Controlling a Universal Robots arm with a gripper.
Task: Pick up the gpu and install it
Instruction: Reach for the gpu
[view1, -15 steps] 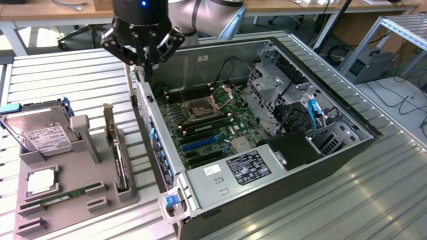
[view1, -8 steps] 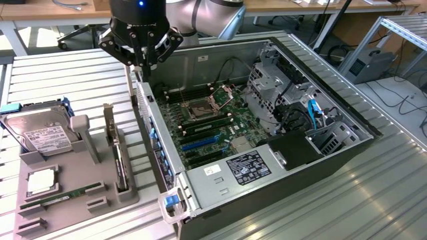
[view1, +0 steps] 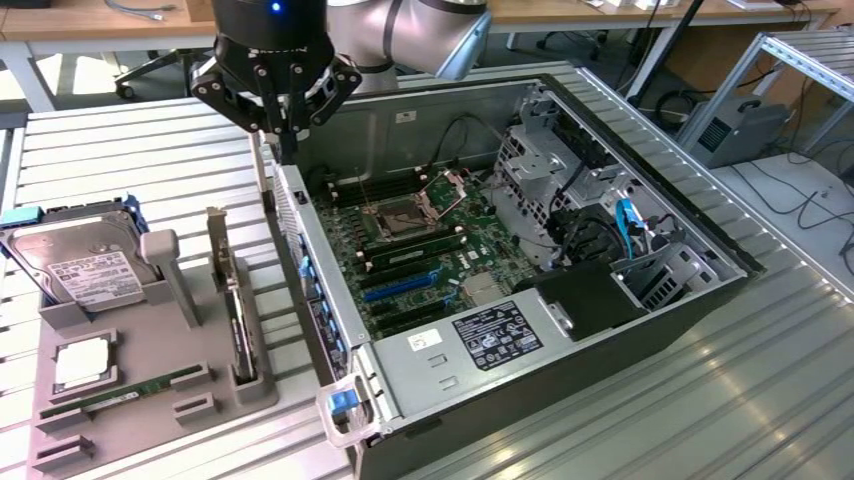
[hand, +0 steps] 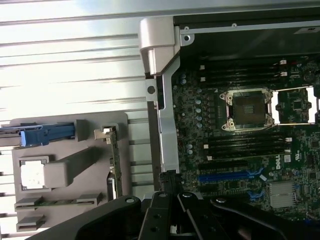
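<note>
Gpu (view1: 240, 330) stands on edge in the holder (view1: 147, 350), apart from the closed, empty claw (view1: 282, 135).

The tabletop (view1: 747, 400) is a bare metal surface of long ribbed slats laid side by side, pale and shiny where the light catches them. Two things rest directly on it. Toward the exterior view's left sits a flat grey holder tray (view1: 160, 345), a moulded block with raised posts and slots that carry loose computer parts. Just beside it, toward the exterior view's right, an open computer case (view1: 574, 390) lies on its side with its interior facing up and its silver edge wall nearest the tray. Tray and case do not touch. Bare slats show around both, widest at the exterior view's lower right.
</note>
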